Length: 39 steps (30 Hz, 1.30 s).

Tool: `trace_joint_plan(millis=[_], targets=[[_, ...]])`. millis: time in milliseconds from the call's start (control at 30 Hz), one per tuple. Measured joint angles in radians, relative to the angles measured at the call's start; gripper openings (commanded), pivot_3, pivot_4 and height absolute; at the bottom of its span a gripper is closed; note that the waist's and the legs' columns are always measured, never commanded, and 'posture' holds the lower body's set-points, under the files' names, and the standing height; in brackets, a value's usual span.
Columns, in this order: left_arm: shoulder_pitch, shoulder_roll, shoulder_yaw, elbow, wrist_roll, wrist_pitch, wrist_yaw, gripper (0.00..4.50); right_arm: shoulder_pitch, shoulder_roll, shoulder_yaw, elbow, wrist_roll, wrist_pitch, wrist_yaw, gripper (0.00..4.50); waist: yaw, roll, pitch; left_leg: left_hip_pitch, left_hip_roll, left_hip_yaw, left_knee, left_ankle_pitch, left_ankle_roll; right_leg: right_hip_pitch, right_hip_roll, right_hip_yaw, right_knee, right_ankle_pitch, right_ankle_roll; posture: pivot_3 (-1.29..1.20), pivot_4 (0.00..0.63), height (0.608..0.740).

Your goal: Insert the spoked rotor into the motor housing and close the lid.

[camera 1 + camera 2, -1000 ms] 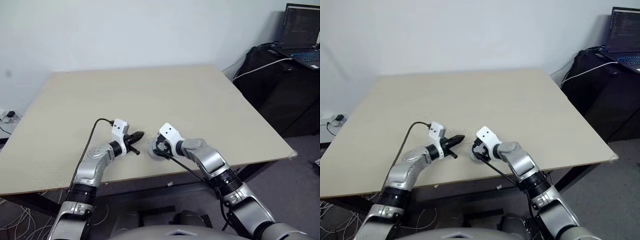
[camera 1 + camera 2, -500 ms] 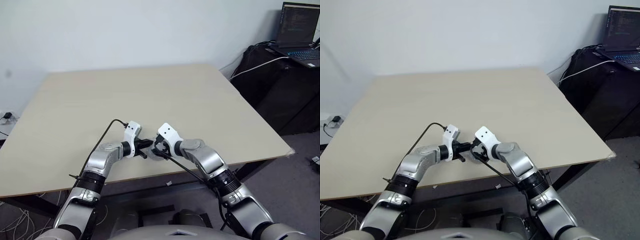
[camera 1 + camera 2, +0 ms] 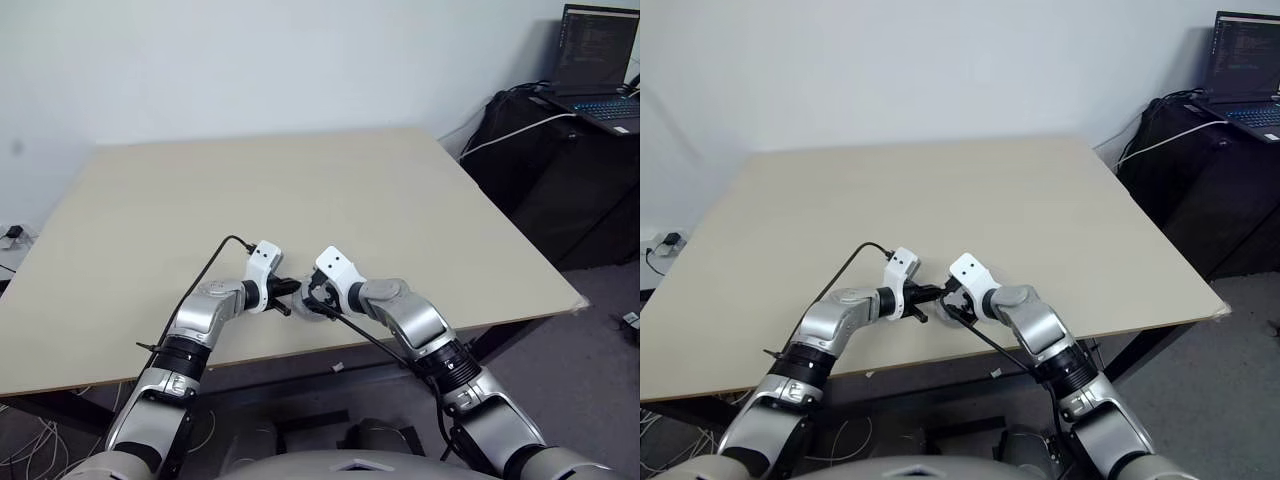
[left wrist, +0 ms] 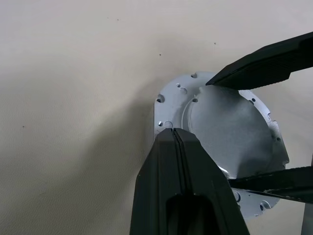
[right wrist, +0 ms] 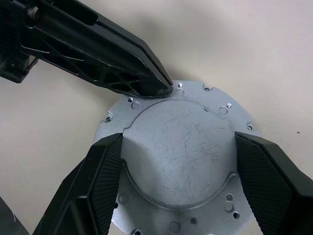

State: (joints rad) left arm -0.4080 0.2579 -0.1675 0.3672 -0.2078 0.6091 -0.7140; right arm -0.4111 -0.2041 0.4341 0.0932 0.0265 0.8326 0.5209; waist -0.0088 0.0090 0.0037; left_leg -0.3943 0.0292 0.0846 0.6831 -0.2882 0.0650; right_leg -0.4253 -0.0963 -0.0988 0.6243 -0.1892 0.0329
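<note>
Fingers of the left gripper (image 4: 177,131) are seen pressed together in the left wrist view, tips touching the flange of the lid (image 4: 225,132) on the table (image 4: 73,73). From the right wrist, the right gripper (image 5: 178,154) is clamped across the lid's raised dome. Head views place both near the table's front edge.

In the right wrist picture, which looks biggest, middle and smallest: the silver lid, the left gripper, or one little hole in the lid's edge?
1. The lid.
2. The left gripper, though it is partly cut off.
3. The hole.
</note>
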Motion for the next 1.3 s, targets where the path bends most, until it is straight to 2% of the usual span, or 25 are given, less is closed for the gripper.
trace_joint_plan(millis=[567, 633, 700, 1300], targets=[[-0.005, -0.012, 0.0, -0.002, -0.005, 0.043, -0.046, 0.0, 0.008, -0.01, 0.009, -0.017, -0.013, 0.0, 0.005, 3.21, 0.002, 0.0, -0.001, 0.0, -0.002, -0.001, 0.0, -0.001, 0.0, 0.001, -0.001, 0.0, 0.0, -0.001, 0.002, 0.0, 0.0, 0.74], [-0.005, -0.013, -0.001, -0.002, -0.004, 0.043, -0.049, 0.0, 0.012, -0.012, 0.009, -0.019, -0.013, -0.006, 0.005, 3.94, 0.002, 0.0, -0.001, 0.0, -0.002, -0.002, 0.0, -0.001, 0.0, 0.001, -0.001, 0.0, 0.0, -0.001, 0.002, 0.0, 0.0, 0.74], [-0.005, -0.013, -0.001, -0.003, 0.0, 0.043, -0.05, 0.0, 0.02, -0.014, 0.006, -0.02, -0.012, -0.022, 0.005, 4.48, 0.002, 0.0, -0.001, 0.0, -0.002, -0.002, 0.0, -0.001, 0.0, 0.001, -0.001, 0.0, 0.0, -0.002, 0.002, 0.0, 0.0, 0.74], [0.018, -0.01, -0.001, -0.034, 0.005, 0.043, -0.051, 0.0, 0.051, 0.005, -0.03, -0.048, -0.007, -0.036, 0.003, 4.48, 0.002, 0.0, 0.0, -0.001, -0.002, -0.002, 0.0, -0.001, 0.0, 0.001, -0.001, 0.0, 0.0, -0.002, 0.002, 0.0, 0.0, 0.74]])
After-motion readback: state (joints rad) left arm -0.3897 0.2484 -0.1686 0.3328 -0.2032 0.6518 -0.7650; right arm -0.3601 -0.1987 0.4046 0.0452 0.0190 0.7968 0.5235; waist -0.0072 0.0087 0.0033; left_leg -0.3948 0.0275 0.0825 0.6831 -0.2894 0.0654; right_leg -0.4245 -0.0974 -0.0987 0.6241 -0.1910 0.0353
